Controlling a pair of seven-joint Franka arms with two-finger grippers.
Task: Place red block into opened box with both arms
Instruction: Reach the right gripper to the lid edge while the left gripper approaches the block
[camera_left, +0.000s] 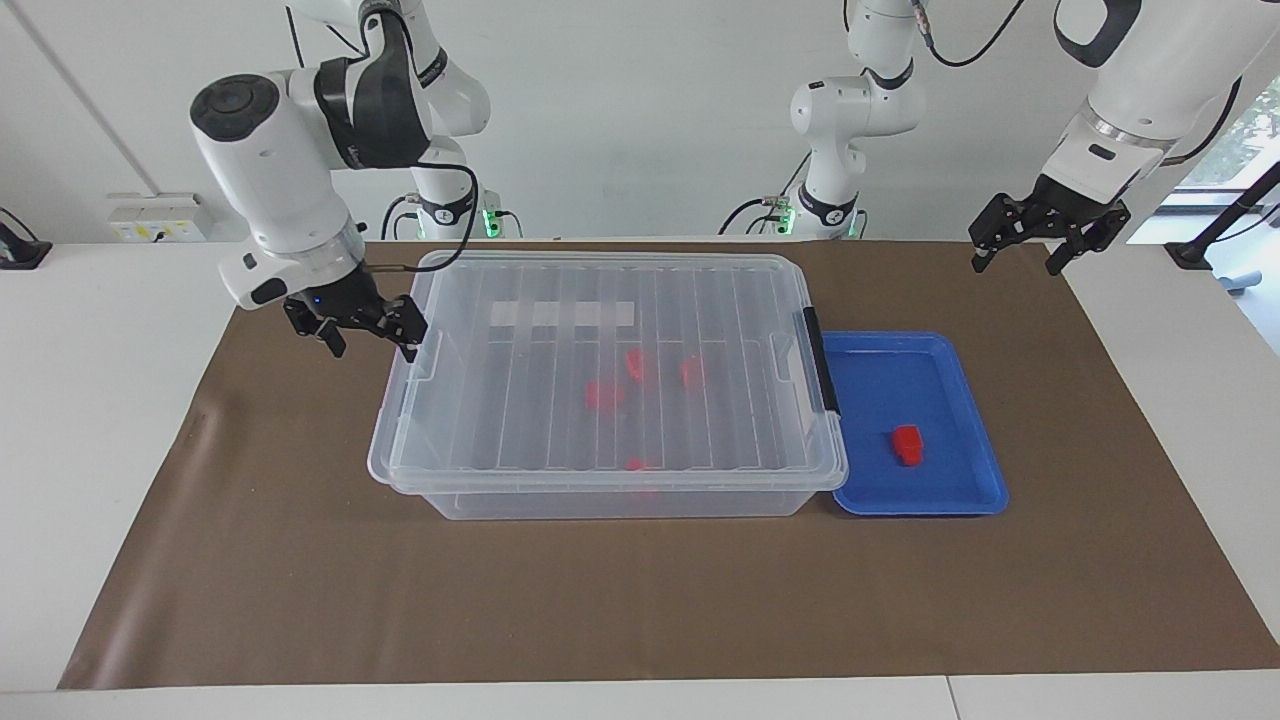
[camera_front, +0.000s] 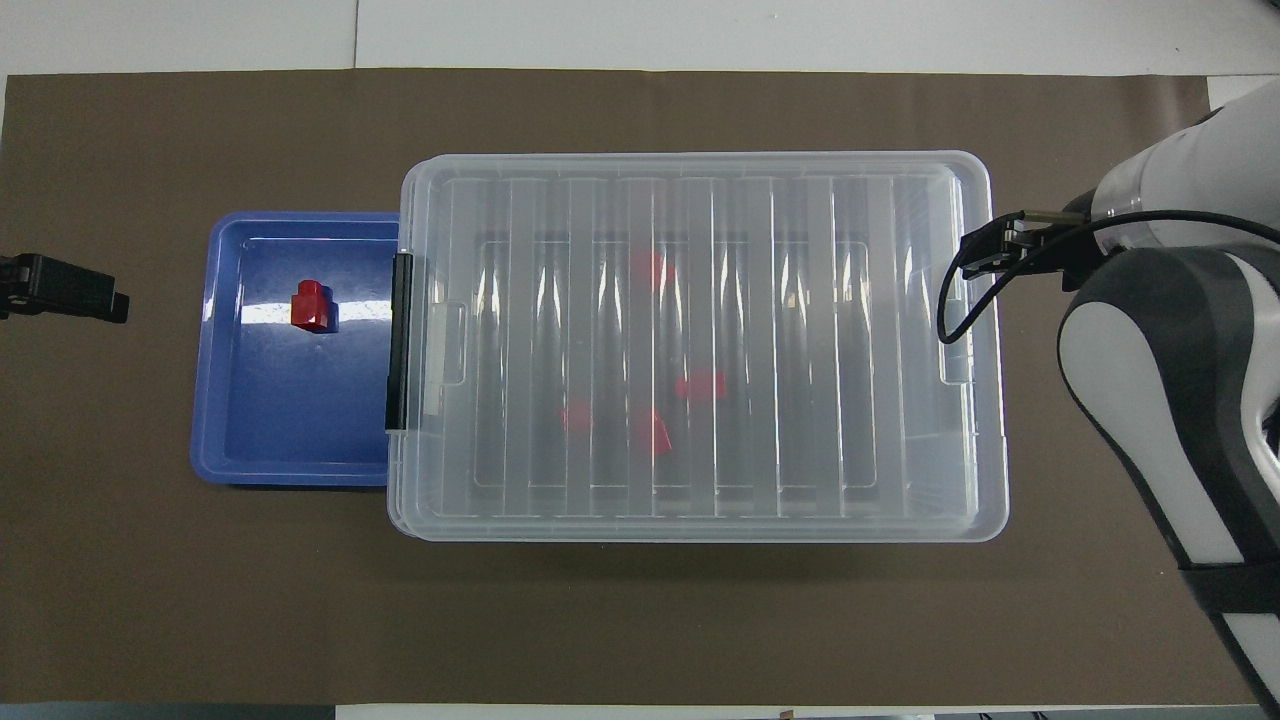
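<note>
A red block (camera_left: 907, 443) (camera_front: 311, 305) lies alone in a shallow blue tray (camera_left: 920, 508). The tray sits against the latch end of the box (camera_left: 600, 500), toward the left arm's end of the table. The box's ribbed clear lid (camera_left: 530, 410) lies flat on top, with a black latch (camera_left: 822, 360) at that end. Through the lid I see several red blocks (camera_left: 603, 394) inside. My right gripper (camera_left: 372, 343) (camera_front: 990, 255) hangs open just off the lid's other end, holding nothing. My left gripper (camera_left: 1016, 262) waits open over the mat's edge, clear of the tray.
A brown mat (camera_left: 640, 600) covers the table under box and tray, with bare white table around it. The right arm's white forearm (camera_front: 1150, 400) reaches over the mat beside the box.
</note>
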